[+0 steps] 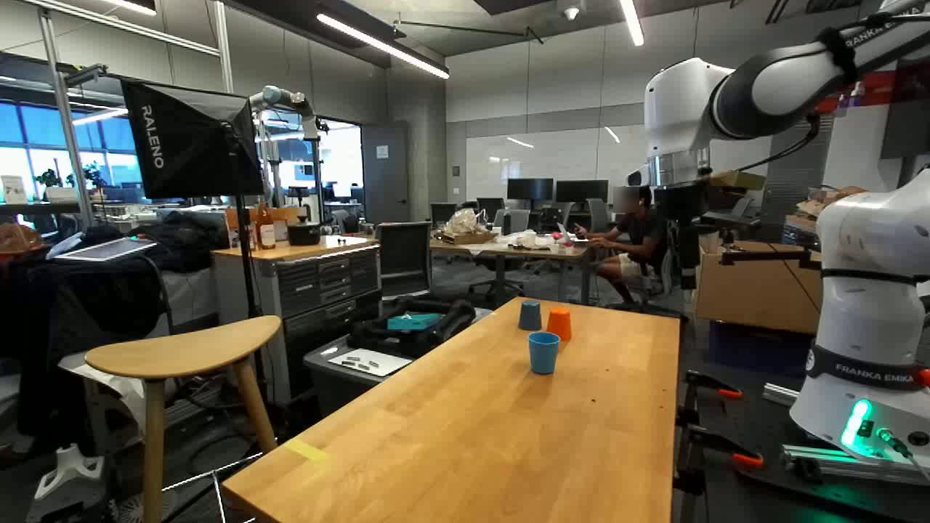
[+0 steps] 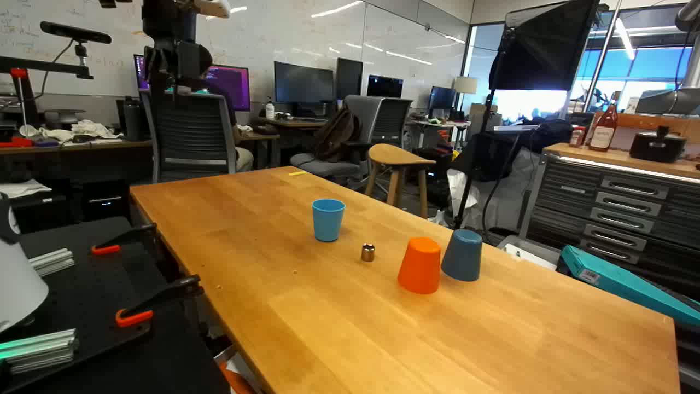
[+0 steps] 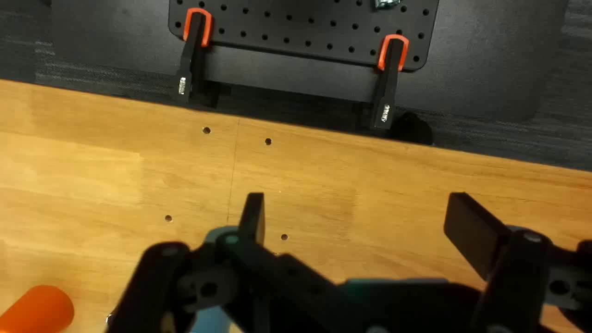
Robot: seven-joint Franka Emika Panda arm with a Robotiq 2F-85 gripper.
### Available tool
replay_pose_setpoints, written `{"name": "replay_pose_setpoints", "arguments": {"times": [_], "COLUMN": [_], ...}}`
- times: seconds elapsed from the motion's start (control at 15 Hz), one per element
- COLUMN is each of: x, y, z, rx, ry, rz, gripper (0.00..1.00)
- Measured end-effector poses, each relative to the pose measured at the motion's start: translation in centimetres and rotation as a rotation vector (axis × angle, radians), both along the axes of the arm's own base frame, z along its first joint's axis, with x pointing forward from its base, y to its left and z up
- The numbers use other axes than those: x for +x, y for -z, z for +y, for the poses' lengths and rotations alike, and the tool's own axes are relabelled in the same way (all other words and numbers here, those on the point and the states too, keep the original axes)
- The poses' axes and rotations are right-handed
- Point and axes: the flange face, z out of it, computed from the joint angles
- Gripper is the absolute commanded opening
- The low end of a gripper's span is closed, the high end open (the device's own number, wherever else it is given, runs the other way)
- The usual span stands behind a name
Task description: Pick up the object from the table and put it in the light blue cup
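Note:
The light blue cup [image 1: 543,354] stands upright, mouth up, on the wooden table; it also shows in an exterior view [image 2: 328,221], and a bit of it shows at the bottom of the wrist view [image 3: 212,320]. A small shiny metal cylinder [image 2: 367,252] stands on the table between the light blue cup and the orange cup. Only its edge shows in the wrist view [image 3: 109,319], behind my finger. My gripper [image 3: 355,199] is open and empty, with its fingers wide apart. It is high above the table, away from the cups, in both exterior views [image 1: 686,272] [image 2: 167,82].
An orange cup [image 2: 420,266] and a dark blue cup [image 2: 462,255] stand upside down on the table [image 2: 328,306], side by side. Black clamps with orange tips [image 3: 196,27] [image 3: 393,53] sit along the table's robot-side edge. A stool [image 1: 182,349] stands beside the table.

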Motion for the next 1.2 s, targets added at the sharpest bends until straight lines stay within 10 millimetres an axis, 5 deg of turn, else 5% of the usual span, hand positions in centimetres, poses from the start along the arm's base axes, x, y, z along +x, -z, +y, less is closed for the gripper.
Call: {"name": "replay_pose_setpoints", "arguments": {"times": [0.6, 0.73, 0.93, 1.2], "x": [0.2, 2.0, 7.3, 13.4], "y": [0.0, -0.8, -2.7, -3.5], "z": [0.0, -0.7, -4.4, -11.9], "rx": [0.000, 0.008, 0.030, 0.048], "ry": [0.004, 0.050, 0.185, 0.402], "rz": [0.003, -0.050, -0.187, -0.277], "gripper": [1.00, 1.00, 1.00, 1.00]}}
